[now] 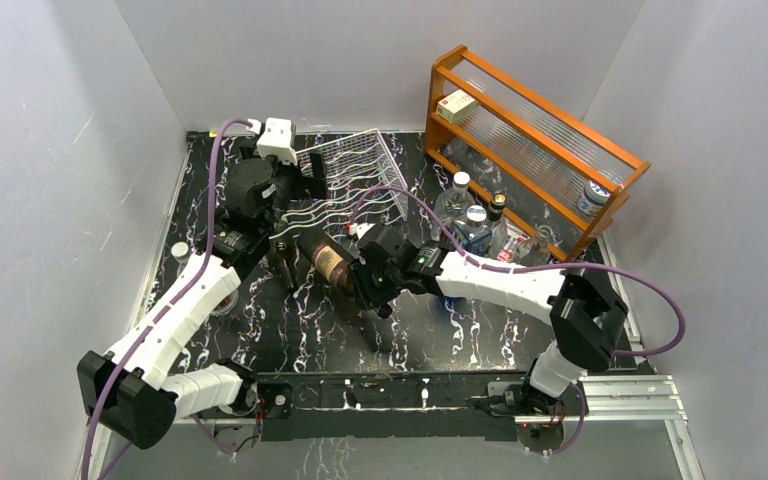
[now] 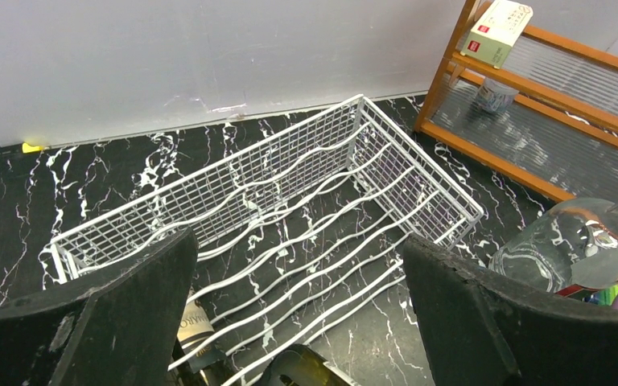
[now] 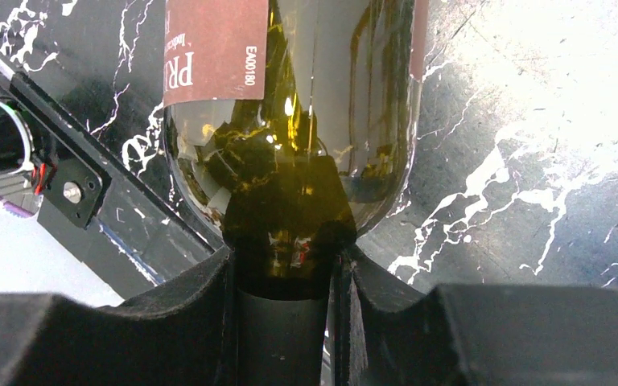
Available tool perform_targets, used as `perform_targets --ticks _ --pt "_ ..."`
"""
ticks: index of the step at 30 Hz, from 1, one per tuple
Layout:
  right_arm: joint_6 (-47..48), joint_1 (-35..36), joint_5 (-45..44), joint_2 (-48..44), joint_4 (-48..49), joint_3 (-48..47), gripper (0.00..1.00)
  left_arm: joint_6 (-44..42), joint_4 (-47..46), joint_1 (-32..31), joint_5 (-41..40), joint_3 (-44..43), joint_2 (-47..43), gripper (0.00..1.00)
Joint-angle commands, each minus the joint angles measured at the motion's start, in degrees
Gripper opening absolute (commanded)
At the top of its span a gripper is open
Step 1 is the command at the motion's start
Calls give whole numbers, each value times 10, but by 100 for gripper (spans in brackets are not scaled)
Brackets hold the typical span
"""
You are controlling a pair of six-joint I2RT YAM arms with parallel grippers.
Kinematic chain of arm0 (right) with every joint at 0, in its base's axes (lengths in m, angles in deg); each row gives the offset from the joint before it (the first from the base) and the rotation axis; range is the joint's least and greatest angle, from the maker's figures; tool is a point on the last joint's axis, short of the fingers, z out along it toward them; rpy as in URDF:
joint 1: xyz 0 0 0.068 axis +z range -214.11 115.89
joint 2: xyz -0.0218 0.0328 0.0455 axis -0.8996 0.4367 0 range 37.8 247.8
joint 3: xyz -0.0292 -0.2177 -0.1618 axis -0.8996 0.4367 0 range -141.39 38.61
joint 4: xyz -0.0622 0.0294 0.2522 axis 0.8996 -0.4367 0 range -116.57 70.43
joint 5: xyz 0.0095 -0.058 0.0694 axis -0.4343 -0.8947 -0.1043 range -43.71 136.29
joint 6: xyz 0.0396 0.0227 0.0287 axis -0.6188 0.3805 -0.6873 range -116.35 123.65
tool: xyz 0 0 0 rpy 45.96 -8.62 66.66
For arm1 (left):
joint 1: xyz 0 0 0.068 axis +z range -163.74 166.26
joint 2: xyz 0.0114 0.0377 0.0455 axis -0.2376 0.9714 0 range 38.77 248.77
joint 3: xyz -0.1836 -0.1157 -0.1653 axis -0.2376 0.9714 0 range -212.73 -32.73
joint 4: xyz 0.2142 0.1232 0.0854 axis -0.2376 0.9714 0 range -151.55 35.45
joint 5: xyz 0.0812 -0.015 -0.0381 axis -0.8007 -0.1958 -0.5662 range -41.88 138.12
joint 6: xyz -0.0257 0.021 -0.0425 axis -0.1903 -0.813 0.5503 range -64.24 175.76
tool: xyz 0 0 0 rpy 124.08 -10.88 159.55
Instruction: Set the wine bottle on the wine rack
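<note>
While the right gripper (image 3: 286,273) is clamped on the neck of the bottle (image 3: 290,121), the bottle lies roughly level, base pointing left and neck pointing right. In the right wrist view, both fingers (image 3: 177,314) press the neck just below the shoulder, and a dark red label shows on the body above.

In the top view, the bottle (image 1: 325,258) sits over the middle of the table (image 1: 410,335), at the near edge of the rack (image 1: 355,170). Whether it touches the wavy rods cannot be told. Another bottle rests in the left cradle.

The left gripper (image 1: 310,185) is at the left side of the rack, jaws wide apart and holding nothing. In the left wrist view, the left gripper (image 2: 298,257) looks down across the rack (image 2: 290,185), with the other bottle's label (image 2: 197,326) visible behind the nearest rods.

An orange shelf (image 1: 530,130) stands at the far right. A small box (image 1: 457,105) lies on its top tier. Several clear bottles (image 1: 465,215) stand between the shelf and the right arm.
</note>
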Motion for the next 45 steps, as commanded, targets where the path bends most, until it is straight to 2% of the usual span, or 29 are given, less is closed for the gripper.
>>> perform_targets --ticks 1,6,16,26,31,34,45 --pt "-6 -2 -38 -4 123 -15 0 5 -14 4 8 3 -12 98" --pt "-23 -2 -57 10 145 -19 0 5 -15 5 7 7 -13 98" --pt "-109 -2 -121 72 317 -18 0 9 -24 6 6 17 -16 98" --pt "-104 -1 -169 154 458 -43 0 8 -29 8 -2 27 -21 98" --pt "-105 -2 -179 192 483 -72 0 7 -31 8 -14 30 -24 98" --pt "-100 -2 -171 212 499 -89 0 14 -43 9 -48 39 -32 98" --pt "-108 -14 -156 268 478 -150 0 21 -78 13 -117 70 -64 98"
